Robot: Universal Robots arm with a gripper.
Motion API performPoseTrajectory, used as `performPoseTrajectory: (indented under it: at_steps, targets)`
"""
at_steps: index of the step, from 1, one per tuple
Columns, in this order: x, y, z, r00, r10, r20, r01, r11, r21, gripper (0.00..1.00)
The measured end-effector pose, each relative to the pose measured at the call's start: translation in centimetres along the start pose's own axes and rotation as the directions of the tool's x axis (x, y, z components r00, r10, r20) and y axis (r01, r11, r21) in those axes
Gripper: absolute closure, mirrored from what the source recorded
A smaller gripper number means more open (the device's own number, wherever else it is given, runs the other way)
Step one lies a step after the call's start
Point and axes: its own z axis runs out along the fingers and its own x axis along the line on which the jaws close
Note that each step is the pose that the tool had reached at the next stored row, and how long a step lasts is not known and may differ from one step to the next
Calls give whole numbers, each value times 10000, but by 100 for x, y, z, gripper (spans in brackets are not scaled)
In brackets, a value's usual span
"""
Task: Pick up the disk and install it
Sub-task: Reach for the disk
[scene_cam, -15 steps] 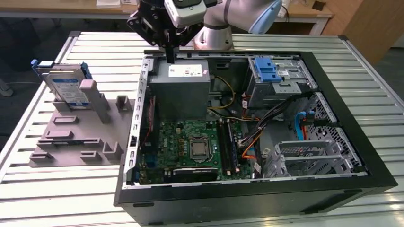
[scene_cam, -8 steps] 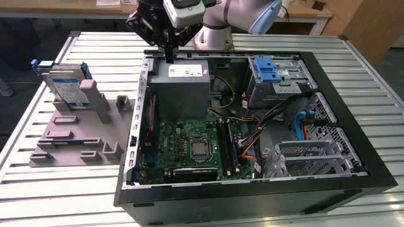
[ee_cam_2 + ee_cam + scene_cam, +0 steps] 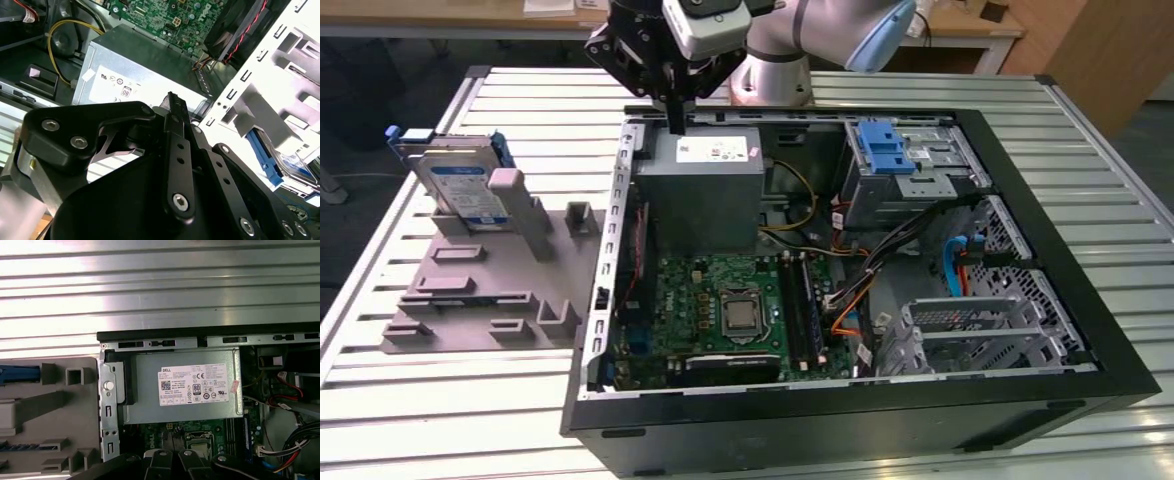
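The disk, silver with a blue-and-white label and a blue carrier frame, stands on edge in a grey holder at the exterior view's left, outside the computer case. Its blue frame and label also appear in the second wrist view, and the first wrist view has a blue edge of it. My gripper hangs over the back edge of the case, just above the grey power supply box, well apart from the disk. Its fingers are shut together with nothing between them.
The open black computer case lies on a slatted metal table. Inside are a green motherboard, cables, metal drive cages and a bay with a blue latch. The power supply carries a white sticker.
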Motion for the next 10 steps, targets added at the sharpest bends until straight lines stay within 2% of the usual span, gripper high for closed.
performPoseTrajectory:
  at_steps: [10]
  targets:
    - [36,-3,-1,10000,-1,0,1,10000,0,89]
